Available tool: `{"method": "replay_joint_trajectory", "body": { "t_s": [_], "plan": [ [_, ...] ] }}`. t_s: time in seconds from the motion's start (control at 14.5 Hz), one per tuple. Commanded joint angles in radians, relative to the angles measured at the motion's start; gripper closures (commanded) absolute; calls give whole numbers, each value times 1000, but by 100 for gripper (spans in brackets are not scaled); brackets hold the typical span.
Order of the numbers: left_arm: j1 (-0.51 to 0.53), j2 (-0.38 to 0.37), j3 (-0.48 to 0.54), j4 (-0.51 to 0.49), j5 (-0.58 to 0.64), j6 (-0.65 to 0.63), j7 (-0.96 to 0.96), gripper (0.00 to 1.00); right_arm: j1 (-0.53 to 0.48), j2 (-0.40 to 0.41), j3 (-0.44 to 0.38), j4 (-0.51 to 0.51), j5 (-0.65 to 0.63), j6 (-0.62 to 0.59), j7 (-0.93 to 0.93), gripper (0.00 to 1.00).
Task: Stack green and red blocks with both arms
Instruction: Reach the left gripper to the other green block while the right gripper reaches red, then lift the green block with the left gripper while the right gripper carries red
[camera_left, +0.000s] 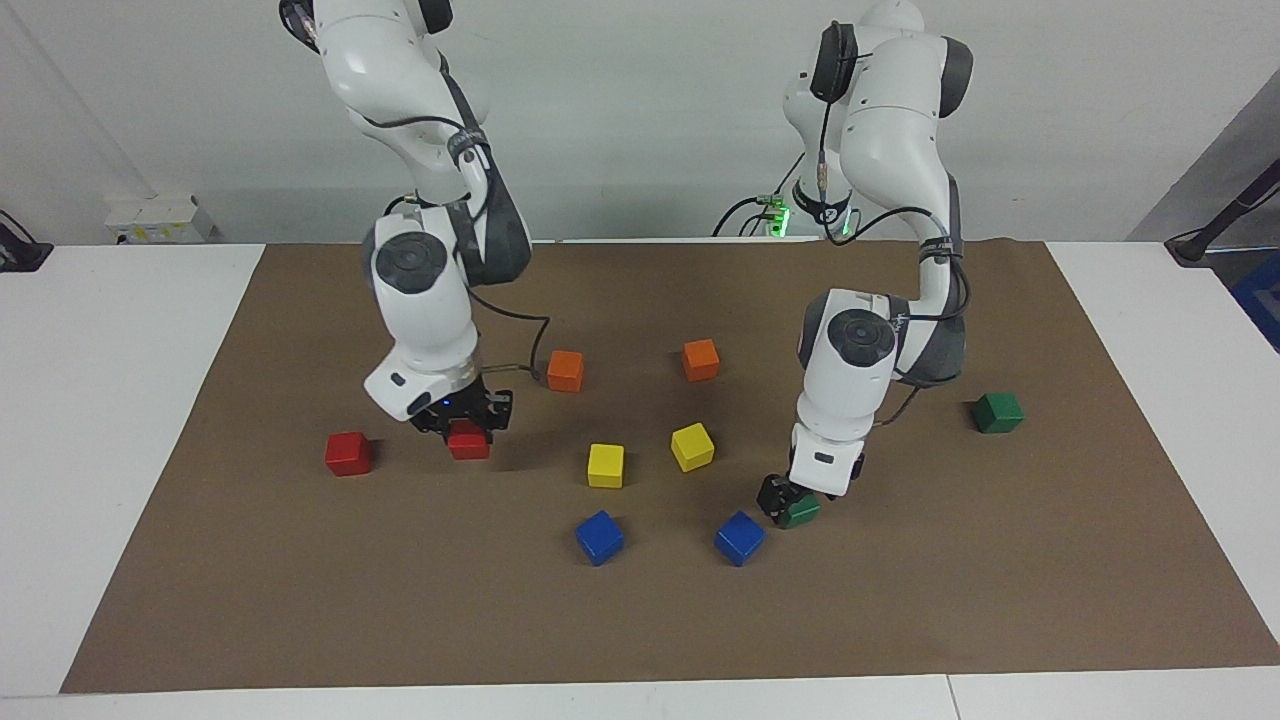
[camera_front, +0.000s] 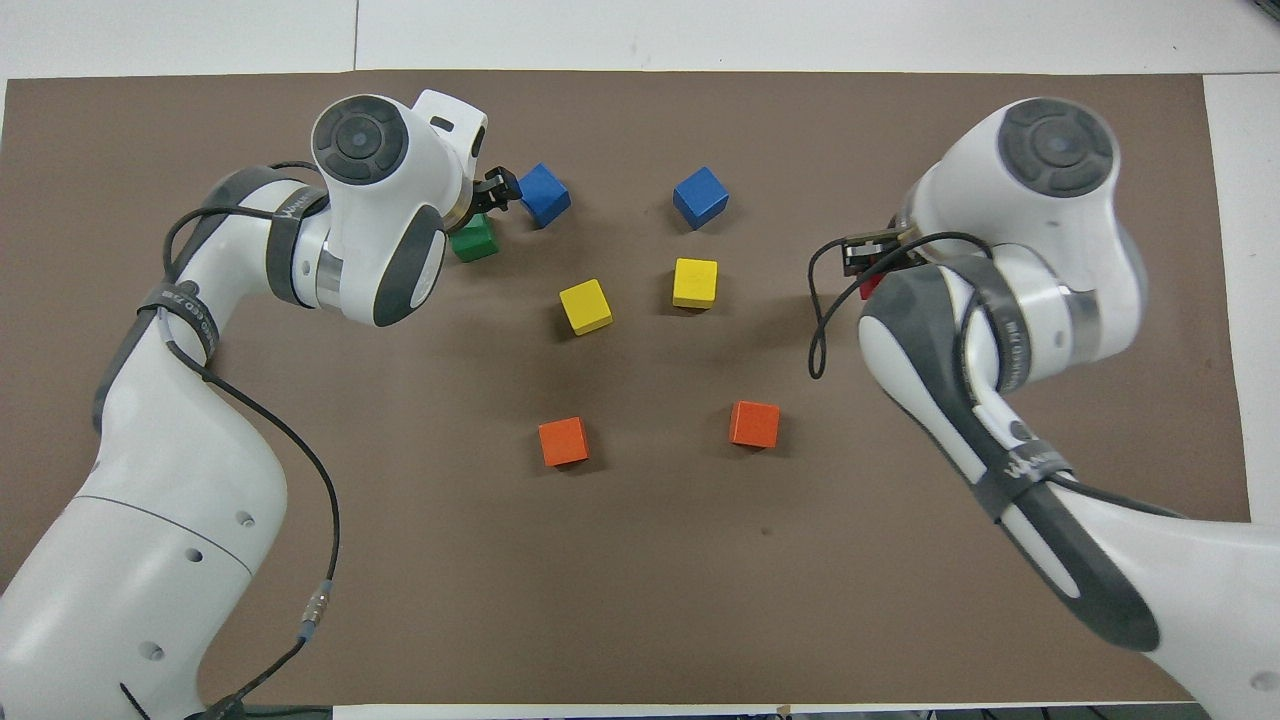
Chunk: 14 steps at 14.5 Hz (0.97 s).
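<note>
1. Holding a red block (camera_left: 468, 444), your right end effector (camera_left: 465, 428) has its fingers closed on the block's sides, over the brown mat (camera_left: 300, 600) toward the right arm's end of the counter (camera_left: 100, 450). The block is clear of the mat.
2. The second red block (camera_left: 348, 453) sits on the mat near the held one, closer to the right arm's end of the counter. In the overhead view the right arm hides it.
3. Your left end effector (camera_left: 788, 500) is down at a green block (camera_left: 800, 512) with its fingers fully spread. It has hold of nothing yet.
4. The second green block (camera_left: 998, 412) rests well apart, nearer to the robots and toward the left arm's end.
5. Risk, left arm: a blue block (camera_left: 740, 537) lies just beside the green block. A spread finger could nudge the blue block, or an off-centre closure could twist the green block out of the grasp.
6. Risk, right arm: if the held red block comes in too low or off-centre, its edge would likely push the second red block along the mat instead of landing on it.
7. Risk, right arm: a thin grasp on the glossy faces could let the block slip or tilt during transfer.
8. Risk, cable: the black cable (camera_left: 520, 325) loops low beside the right wrist, near an orange block (camera_left: 565, 370), and might snag it.
</note>
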Motion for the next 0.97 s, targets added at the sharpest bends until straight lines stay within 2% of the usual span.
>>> {"method": "replay_joint_trajectory", "body": {
  "t_s": [0.0,0.28,0.35,0.41,0.48,0.62,0.69,0.9],
  "plan": [
    [-8,15,17,6,42,-1,-3,0,-101,-89,11,-18,-4,-75,-133,100],
    [-2,15,11,-4,41,-29,54,0,-235,-170,11,-90,48,-106,-294,100],
    [0,15,11,-6,39,-27,54,0,-256,-181,11,-128,48,-81,-310,100],
    [0,13,9,-15,36,-16,54,4,-264,-192,11,-170,48,-23,-311,100],
    [-2,10,8,-30,30,-3,52,22,-266,-196,11,-210,48,48,-313,100],
    [-5,6,9,-43,-11,-2,48,89,-281,-186,11,-238,48,109,-316,100],
    [-7,4,9,-40,-16,-21,51,100,-284,-180,9,-239,48,130,-321,100],
    [7,-7,8,-11,-24,-97,55,100,-301,-146,9,-256,48,205,-353,100]
  ]
}}
